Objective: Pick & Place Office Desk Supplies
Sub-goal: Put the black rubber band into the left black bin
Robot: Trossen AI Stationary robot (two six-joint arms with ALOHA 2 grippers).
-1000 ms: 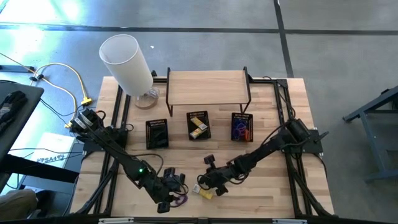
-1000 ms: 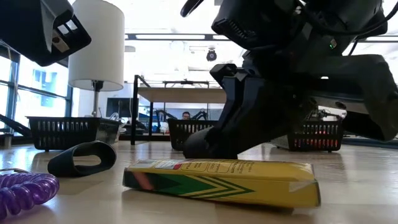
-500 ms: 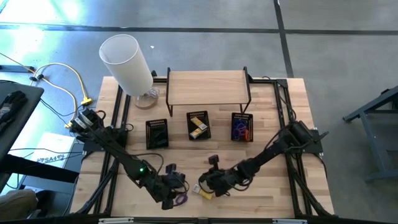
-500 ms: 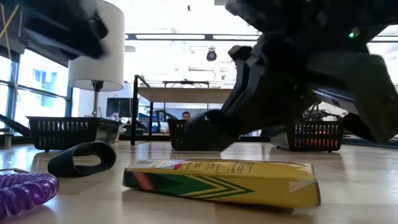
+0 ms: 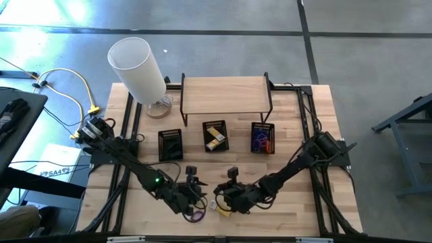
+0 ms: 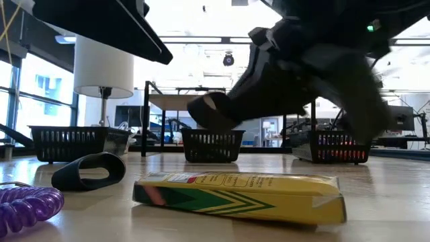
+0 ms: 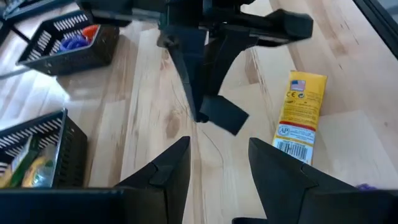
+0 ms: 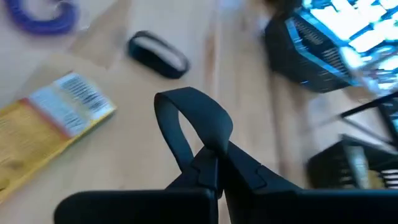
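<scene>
My right gripper (image 5: 223, 197) hangs near the table's near edge, shut on a black clip loop (image 8: 194, 121) lifted off the wood (image 6: 213, 111). My left gripper (image 5: 194, 196) is open just to its left, its fingers (image 7: 169, 163) facing the right gripper and touching nothing. A yellow box (image 6: 238, 195) lies flat on the table under the right gripper (image 5: 221, 208). A second black clip (image 6: 89, 171) and a purple coil (image 6: 27, 207) also lie on the wood near it. My right gripper pinches the black clip between its two shut fingers at the narrow end (image 8: 210, 152) where the loop's two arms meet. The fingers come down from above at a slant. The clip is lifted clear of the table, its open loop (image 6: 208, 113) sticking out beyond the fingertips.
Three black baskets stand in a row mid-table (image 5: 170, 144), (image 5: 215, 136), (image 5: 262, 138), the right one holding coloured bands. Behind them stands a wooden shelf (image 5: 226, 93), and a tall white cylinder lamp (image 5: 138, 66) is at the far left corner.
My right gripper has risen from the table with the black clip, which is now lifted clear above the yellow box. My left gripper has moved from the near edge toward the far edge and the right, closer to the right gripper.
</scene>
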